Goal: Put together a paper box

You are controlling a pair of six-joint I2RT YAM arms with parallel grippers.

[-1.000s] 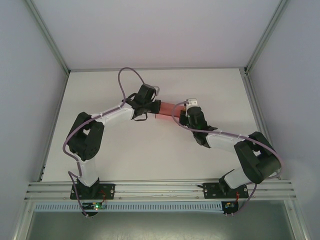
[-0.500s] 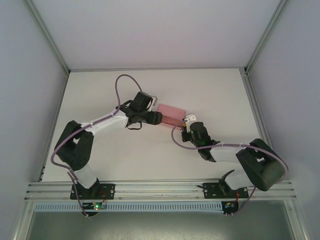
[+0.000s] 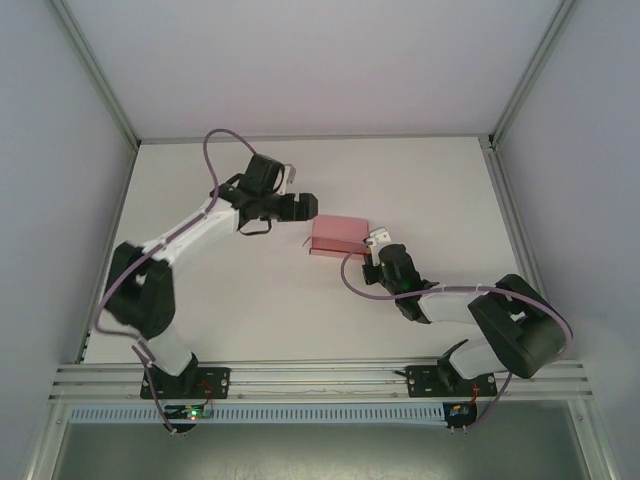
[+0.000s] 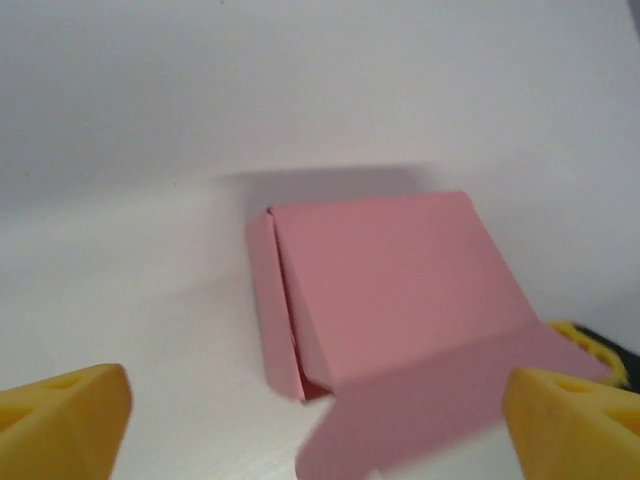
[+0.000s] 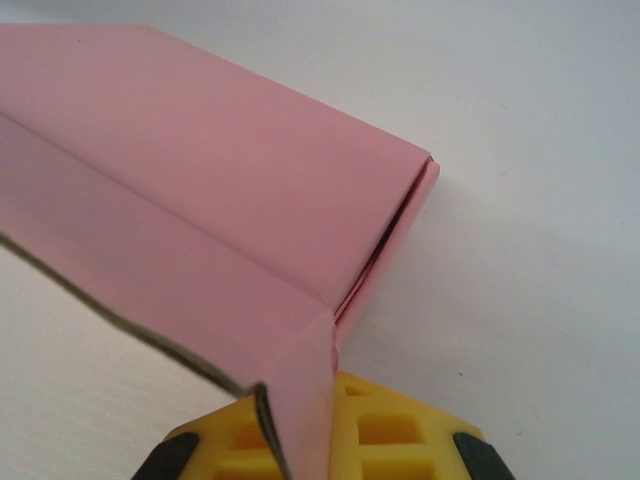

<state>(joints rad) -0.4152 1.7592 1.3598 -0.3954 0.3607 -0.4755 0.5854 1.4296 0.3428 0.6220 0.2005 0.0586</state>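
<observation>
1. Where the white desk (image 3: 250, 300) lies open between the two arms, the paper box (image 3: 338, 232) rests flat a little right of centre. Its pink body is folded shut.
2. One long flap (image 4: 430, 400) stands out from the box's near edge, unfolded and lifted off the desk. In the left wrist view it reaches down toward the camera.
3. The right tool (image 3: 375, 244) sits at the box's near right corner with its jaws together, clamped on that flap. The right wrist view shows the flap's edge running down into the yellow fingers (image 5: 390, 440).
4. The left tool (image 3: 308, 205) hovers just beside the box's far left corner, with its jaws wide apart and nothing held.
5. In the left wrist view, its yellow fingertips (image 4: 60, 420) sit at the two lower corners. The box body lies further off between them, clear of both.
6. At the box's short end, a narrow side wall (image 4: 270, 300) meets the top along a thin dark seam, not quite flush.
7. The left arm stretches diagonally across the desk, and a purple cable (image 3: 215, 140) loops above it.
</observation>
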